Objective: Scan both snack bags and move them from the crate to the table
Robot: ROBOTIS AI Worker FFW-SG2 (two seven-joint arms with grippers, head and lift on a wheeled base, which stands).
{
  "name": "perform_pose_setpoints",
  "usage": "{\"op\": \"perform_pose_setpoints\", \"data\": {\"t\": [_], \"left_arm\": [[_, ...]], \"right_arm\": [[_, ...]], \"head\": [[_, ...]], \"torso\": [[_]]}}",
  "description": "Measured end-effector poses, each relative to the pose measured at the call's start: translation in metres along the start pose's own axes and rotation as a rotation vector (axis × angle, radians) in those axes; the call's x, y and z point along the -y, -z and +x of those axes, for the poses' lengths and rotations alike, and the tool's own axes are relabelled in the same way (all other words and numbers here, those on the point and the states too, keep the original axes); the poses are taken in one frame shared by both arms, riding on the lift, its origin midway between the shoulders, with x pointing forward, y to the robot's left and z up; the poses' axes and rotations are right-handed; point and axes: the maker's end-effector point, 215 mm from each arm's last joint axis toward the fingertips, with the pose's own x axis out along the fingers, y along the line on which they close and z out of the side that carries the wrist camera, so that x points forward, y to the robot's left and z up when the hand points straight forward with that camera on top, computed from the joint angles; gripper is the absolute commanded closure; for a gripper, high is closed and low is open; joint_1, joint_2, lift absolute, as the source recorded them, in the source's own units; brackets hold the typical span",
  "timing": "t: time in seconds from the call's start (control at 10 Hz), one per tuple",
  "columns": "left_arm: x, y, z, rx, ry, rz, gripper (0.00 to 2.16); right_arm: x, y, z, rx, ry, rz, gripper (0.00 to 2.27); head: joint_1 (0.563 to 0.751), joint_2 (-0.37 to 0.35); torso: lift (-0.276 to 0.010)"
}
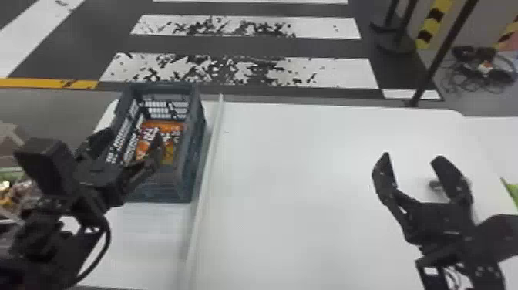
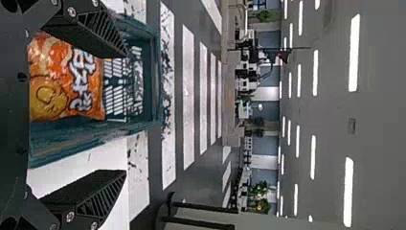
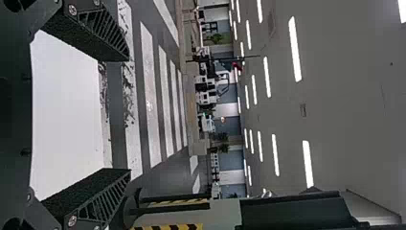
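Note:
In the head view my left gripper (image 1: 129, 140) is open above the near left part of the blue-grey crate (image 1: 195, 154). An orange snack bag (image 1: 169, 129) lies inside the crate, partly behind a finger; whether a second bag lies there I cannot tell. The left wrist view has my left gripper (image 2: 125, 115) with its fingers wide apart, and the orange bag (image 2: 93, 91) inside the crate (image 2: 95, 136) beyond them. My right gripper (image 1: 410, 156) stands open over the right part of the white table (image 1: 300, 173); the right wrist view gives the same gripper (image 3: 129, 115) with nothing between its fingers.
A raised pale strip (image 1: 208, 169) runs along the table just right of the crate. Something green (image 1: 512, 191) pokes in at the right edge, and colourful packages (image 1: 19, 196) sit at the far left. Black posts (image 1: 443, 54) stand behind the table's right side.

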Motion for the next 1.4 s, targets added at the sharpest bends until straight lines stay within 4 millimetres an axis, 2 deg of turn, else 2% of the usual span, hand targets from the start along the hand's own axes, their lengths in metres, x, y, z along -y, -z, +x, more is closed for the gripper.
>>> {"op": "perform_pose_setpoints", "data": {"t": [0.2, 0.5, 0.6, 0.8, 1.1, 1.4], "left_arm": [[-0.037, -0.016, 0.008, -0.038, 0.008, 0.097, 0.14], [-0.081, -0.042, 0.021, -0.108, 0.072, 0.259, 0.14], [-0.096, -0.046, 0.028, -0.135, 0.082, 0.300, 0.14], [-0.113, -0.040, 0.039, -0.196, 0.127, 0.369, 0.14], [-0.114, -0.013, 0.058, -0.304, 0.245, 0.429, 0.14], [-0.087, 0.005, 0.089, -0.383, 0.373, 0.473, 0.14]], "right_arm": [[-0.003, 0.001, -0.001, -0.004, -0.007, 0.002, 0.11], [-0.006, 0.003, -0.003, -0.009, -0.014, 0.004, 0.11], [-0.007, 0.003, -0.004, -0.010, -0.015, 0.004, 0.11], [-0.009, 0.003, -0.005, -0.012, -0.019, 0.007, 0.11], [-0.016, 0.001, -0.005, -0.010, -0.035, 0.011, 0.11], [-0.016, -0.004, -0.008, -0.006, -0.036, 0.010, 0.11]], "head": [[0.695, 0.121], [0.695, 0.170], [0.695, 0.185], [0.695, 0.205], [0.695, 0.213], [0.695, 0.178]], "torso": [[-0.088], [-0.088], [-0.088], [-0.088], [-0.088], [-0.088]]}}
